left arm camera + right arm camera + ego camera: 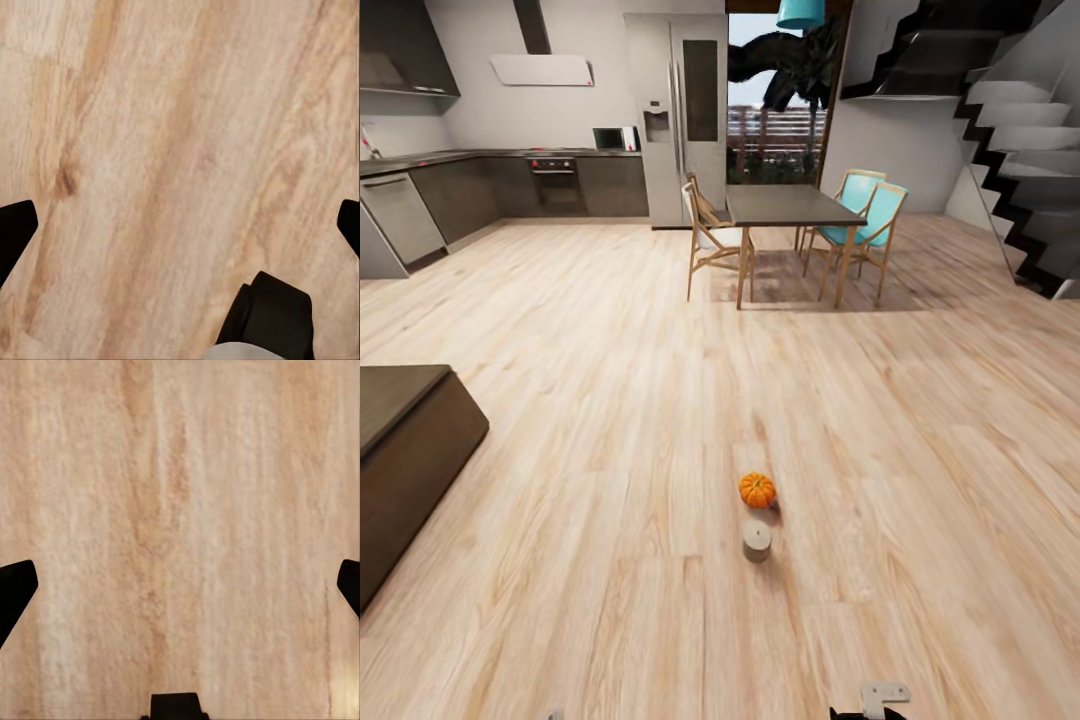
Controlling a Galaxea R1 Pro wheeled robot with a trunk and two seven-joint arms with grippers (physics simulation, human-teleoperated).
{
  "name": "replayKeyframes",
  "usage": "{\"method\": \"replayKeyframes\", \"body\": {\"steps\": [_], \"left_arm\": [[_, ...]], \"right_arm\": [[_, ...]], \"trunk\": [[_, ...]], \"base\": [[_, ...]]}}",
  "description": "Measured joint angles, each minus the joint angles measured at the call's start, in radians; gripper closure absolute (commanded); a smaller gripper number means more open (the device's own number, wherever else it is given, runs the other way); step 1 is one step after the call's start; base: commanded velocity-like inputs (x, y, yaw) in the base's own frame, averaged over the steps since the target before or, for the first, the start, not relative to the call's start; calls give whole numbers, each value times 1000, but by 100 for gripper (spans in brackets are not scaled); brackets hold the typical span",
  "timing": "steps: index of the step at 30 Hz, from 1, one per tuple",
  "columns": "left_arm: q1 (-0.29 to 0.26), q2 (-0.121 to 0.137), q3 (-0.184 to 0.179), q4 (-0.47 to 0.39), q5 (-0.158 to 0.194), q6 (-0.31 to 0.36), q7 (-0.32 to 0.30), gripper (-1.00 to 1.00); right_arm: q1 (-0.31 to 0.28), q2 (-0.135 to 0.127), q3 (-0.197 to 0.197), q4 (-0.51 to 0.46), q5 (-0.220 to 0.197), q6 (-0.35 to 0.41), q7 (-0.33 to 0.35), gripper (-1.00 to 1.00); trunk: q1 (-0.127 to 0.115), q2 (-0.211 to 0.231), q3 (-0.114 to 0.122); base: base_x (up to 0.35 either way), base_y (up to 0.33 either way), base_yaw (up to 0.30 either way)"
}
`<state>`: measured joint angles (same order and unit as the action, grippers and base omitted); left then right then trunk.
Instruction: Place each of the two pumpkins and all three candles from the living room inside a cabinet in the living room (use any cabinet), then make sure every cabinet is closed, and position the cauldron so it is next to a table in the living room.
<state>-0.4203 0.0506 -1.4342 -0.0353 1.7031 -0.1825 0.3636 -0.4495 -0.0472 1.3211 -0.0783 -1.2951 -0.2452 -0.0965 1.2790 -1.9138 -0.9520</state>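
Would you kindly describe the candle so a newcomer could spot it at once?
Start at the dining table at the far end of the room, then come toward the camera across the open wood floor. Two small things sit there one behind the other, almost touching. The candle is the nearer one: a squat grey-beige cylinder, unlike the round, bright-orange pumpkin just behind it.

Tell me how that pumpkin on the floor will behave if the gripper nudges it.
The pumpkin is round and ribbed, so it would probably roll or wobble. The candle sits right in front of it and might get bumped. The smooth floor likely offers little grip.
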Motion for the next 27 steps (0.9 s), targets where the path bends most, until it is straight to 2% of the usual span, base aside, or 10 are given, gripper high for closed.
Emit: {"method": "replayKeyframes", "body": {"steps": [27], "left_arm": [[9, 0, 0, 0, 0, 0, -2, -100]], "right_arm": [[0, 4, 1, 1, -3, 0, 0, -100]], "trunk": [[0, 0, 0]], "base": [[333, 0, 0]]}}
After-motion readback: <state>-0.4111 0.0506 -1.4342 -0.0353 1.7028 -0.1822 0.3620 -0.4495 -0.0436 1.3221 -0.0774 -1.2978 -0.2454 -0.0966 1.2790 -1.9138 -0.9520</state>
